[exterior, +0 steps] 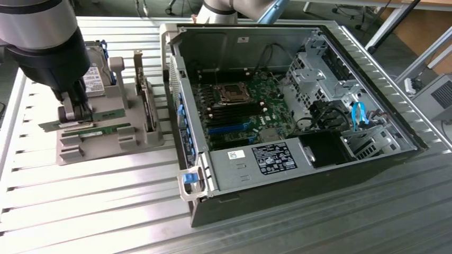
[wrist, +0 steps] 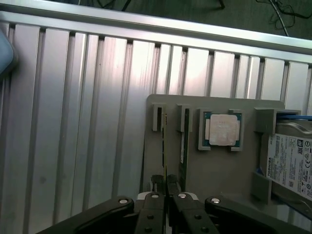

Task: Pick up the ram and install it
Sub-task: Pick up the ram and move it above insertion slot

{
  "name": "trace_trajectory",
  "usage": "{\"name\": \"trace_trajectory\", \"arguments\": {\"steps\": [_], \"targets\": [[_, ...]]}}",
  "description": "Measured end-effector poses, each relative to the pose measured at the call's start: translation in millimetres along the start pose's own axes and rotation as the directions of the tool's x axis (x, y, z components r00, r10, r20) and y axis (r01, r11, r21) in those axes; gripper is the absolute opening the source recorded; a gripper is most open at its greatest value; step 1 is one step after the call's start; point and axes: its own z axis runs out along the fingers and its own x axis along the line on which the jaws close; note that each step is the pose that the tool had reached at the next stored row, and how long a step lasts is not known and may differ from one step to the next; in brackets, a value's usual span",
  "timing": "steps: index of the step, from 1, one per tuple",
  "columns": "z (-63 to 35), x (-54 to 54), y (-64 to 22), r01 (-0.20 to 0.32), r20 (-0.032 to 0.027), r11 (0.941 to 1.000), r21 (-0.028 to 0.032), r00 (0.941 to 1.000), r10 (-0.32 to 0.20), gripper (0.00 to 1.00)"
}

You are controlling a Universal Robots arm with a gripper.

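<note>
My gripper (exterior: 74, 117) stands over the grey holder (exterior: 145, 135) at the exterior view's left. Its fingers are shut on the ram (exterior: 51, 126), a thin green stick whose end pokes out beside the fingers. In the wrist view the gripper (wrist: 166, 184) pinches the ram (wrist: 165, 141) edge-on, along the holder's (wrist: 219, 170) outermost slot. Whether the stick is lifted out of that slot I cannot tell. Another green stick (exterior: 106, 129) lies in the slot beside it (wrist: 184, 141).
The open computer case (exterior: 395, 116) stands to the exterior view's right of the holder, its motherboard with dark memory slots (exterior: 229, 112) facing up. The holder also carries a silver CPU (wrist: 223, 130), a hard drive (wrist: 292, 161) and an upright card (exterior: 145, 90). Ribbed aluminium table (exterior: 92, 201) all around.
</note>
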Motion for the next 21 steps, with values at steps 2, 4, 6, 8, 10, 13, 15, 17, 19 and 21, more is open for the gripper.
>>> {"name": "trace_trajectory", "arguments": {"steps": [2, 4, 6, 8, 10, 13, 15, 17, 19, 21], "targets": [[-5.7, -0.4, 0.1, 0.0, 0.0, 1.0, 0.0, 1.0, 0.0, 0.12], [-11.8, -0.9, 0.3, 0.0, 0.0, 1.0, 0.0, 1.0, 0.0, 0.12], [-18.8, -1.4, 0.5, 0.0, 0.0, 1.0, 0.0, 1.0, 0.0, 0.12], [-29.5, -2.2, 0.7, 0.0, 0.0001, 1.0, 0.0001, 1.0, 0.0, 0.12], [-39.6, -3.0, 1.0, 0.0, -0.0001, 1.0, -0.0001, 1.0, 0.0, 0.12], [-50.5, -3.8, 1.3, 0.0, 0.0, 1.0, 0.0001, 1.0, 0.0, 0.12], [-58.0, -4.4, 1.4, 0.0, 0.0, 1.0, 0.0, 1.0, 0.0, 0.12], [-66.9, -5.0, 1.7, 0.0, 0.0, 1.0, 0.0, 1.0, 0.0, 0.12], [-75.2, -5.6, 1.9, 0.0, 0.0, 1.0, 0.0, 1.0, 0.0, 0.12], [-84.1, -6.3, 2.1, 0.0, 0.0, 1.0, 0.0, 1.0, 0.0, 0.12]]}}
